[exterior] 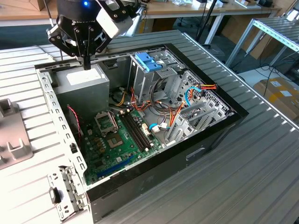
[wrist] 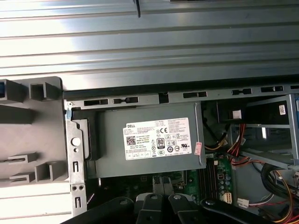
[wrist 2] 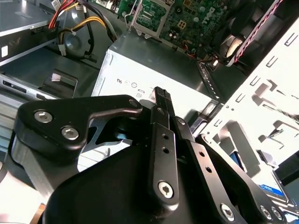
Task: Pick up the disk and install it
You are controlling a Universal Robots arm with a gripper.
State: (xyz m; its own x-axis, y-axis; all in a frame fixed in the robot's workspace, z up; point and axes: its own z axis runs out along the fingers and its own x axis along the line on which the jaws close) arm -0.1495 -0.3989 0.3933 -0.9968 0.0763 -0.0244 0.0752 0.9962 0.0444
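One disk [wrist: 2, 89]: a blue sliver at the grey holder [wrist: 32, 126] outside the one open case [exterior: 210, 140]. My one pincer [exterior: 87, 66], fingers together and empty, points straight down over one power-supply box [exterior: 84, 81].

you see your end effector [wrist 2: 162, 95], fingers pressed together, hanging over the grey power-supply box [wrist 2: 154, 58], with the green motherboard [wrist 2: 196, 21] and red-yellow cables [wrist 2: 86, 21] beyond it.

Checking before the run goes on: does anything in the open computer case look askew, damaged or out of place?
Nothing stands out. The computer case lies open, motherboard and power supply seated squarely, cables loose but contained. The gripper hangs shut and empty above the power supply.
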